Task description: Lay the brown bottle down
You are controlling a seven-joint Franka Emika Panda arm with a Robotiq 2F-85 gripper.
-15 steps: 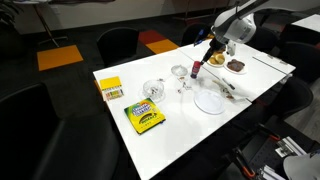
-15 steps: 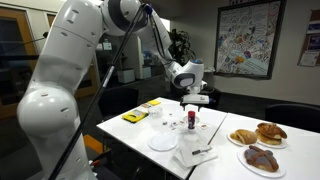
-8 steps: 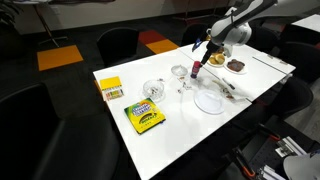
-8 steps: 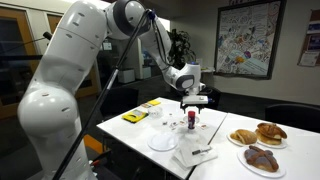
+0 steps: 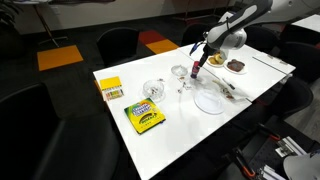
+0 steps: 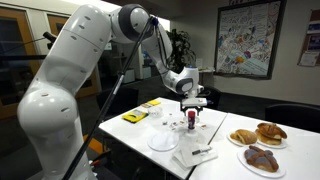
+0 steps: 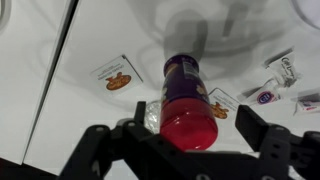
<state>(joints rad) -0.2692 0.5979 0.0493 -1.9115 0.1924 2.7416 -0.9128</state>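
The brown bottle (image 7: 183,92) stands upright on the white table, dark with a pinkish-red cap. In the wrist view its cap fills the space between my open fingers. My gripper (image 7: 192,128) is right above it, one finger on each side, with gaps to the cap. In both exterior views the bottle (image 5: 195,69) (image 6: 192,119) stands near the table's far side with my gripper (image 5: 201,52) (image 6: 191,102) just over it.
A clear round object stands beside the bottle and another clear round object lies nearby. A white plate (image 5: 211,99), napkin with cutlery (image 6: 200,152), yellow crayon box (image 5: 144,117), pastry plates (image 6: 260,143) and small packets (image 7: 118,77) are on the table.
My gripper has come down and moved closer over the bottle. The bottle has not moved.
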